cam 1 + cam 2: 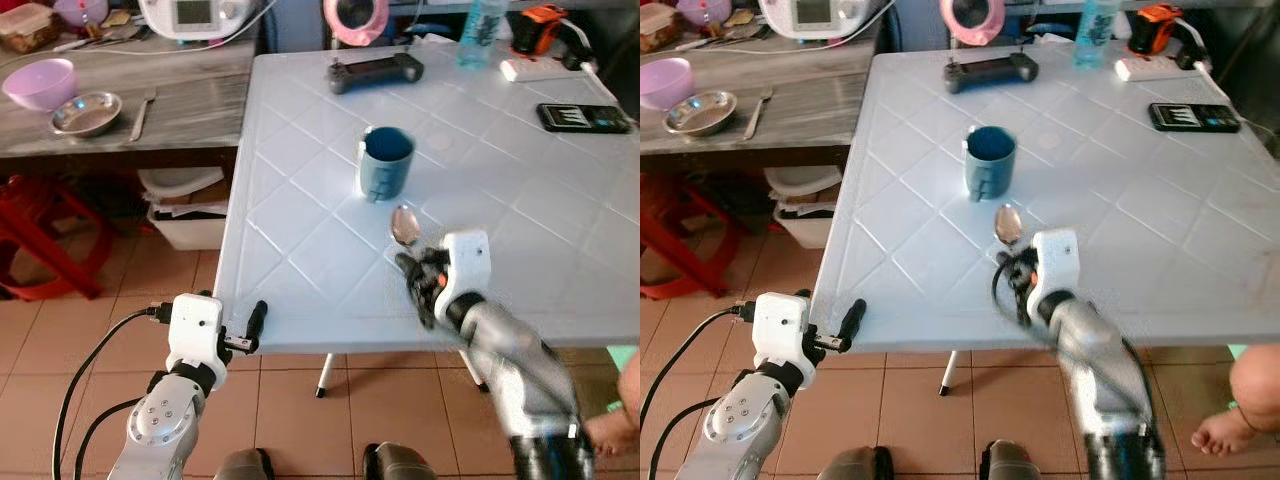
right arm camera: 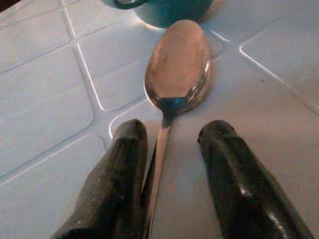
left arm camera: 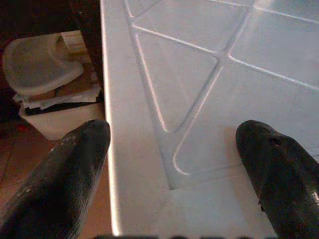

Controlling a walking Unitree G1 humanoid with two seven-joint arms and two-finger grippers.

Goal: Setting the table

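Note:
A steel spoon (image 1: 404, 225) lies on the white table (image 1: 520, 200), its bowl pointing at a blue mug (image 1: 386, 162) that stands upright just beyond it. My right gripper (image 1: 418, 278) rests low over the table near the front edge. In the right wrist view its fingers stand apart, open, on either side of the spoon (image 2: 177, 64) handle, which lies against one finger (image 2: 122, 169). My left gripper (image 1: 255, 325) hovers at the table's near left corner, open, with nothing between its fingers (image 3: 65, 174).
A game controller (image 1: 375, 70), a phone (image 1: 583, 117) and a bottle (image 1: 480, 35) sit at the far side. A wooden bench on the left holds a purple bowl (image 1: 40, 82), a steel bowl (image 1: 86, 112) and a fork (image 1: 140, 115). A person's foot (image 1: 1225, 435) is at the lower right.

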